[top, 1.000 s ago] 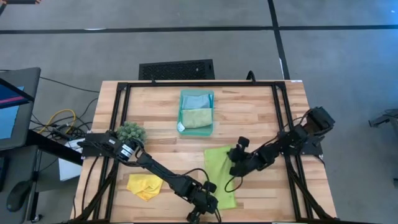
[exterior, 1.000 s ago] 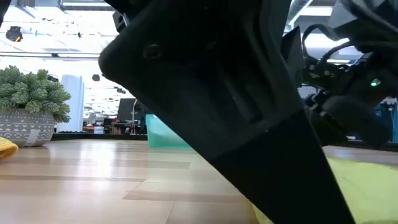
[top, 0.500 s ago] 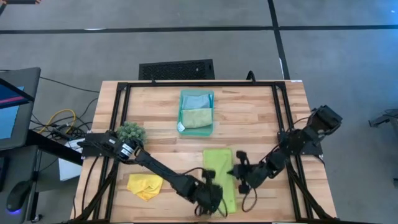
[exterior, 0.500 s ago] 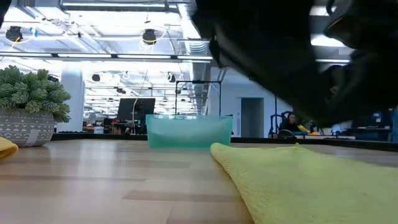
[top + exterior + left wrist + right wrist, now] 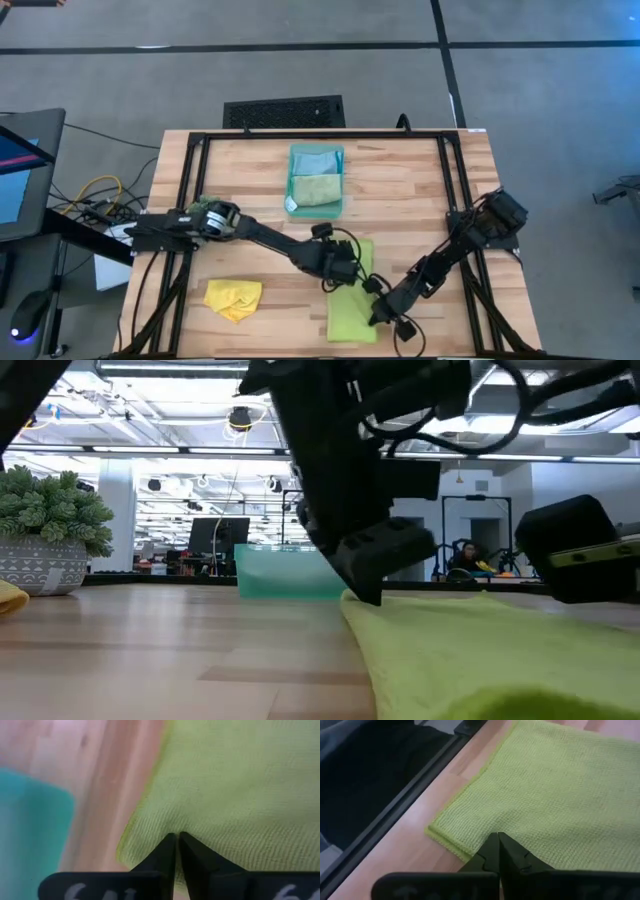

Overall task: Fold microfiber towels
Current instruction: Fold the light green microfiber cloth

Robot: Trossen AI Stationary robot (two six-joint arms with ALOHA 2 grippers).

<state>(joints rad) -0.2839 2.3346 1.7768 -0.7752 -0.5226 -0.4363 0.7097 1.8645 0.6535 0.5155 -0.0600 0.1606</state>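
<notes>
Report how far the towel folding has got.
Done: light blue towel and sage towel lie in the teal tray. In hand: nothing; both tools, left and right, shut empty at the lime towel. Left: yellow towel, crumpled on the table.

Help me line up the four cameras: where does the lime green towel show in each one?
High view: lime green towel lies at the table's near edge, between the arms.
Low view: it fills the lower right foreground.
Left wrist view: it covers the right side.
Right wrist view: it spreads across the right.
Shared landmark: the teal tray, also in the low view and left wrist view.
</notes>
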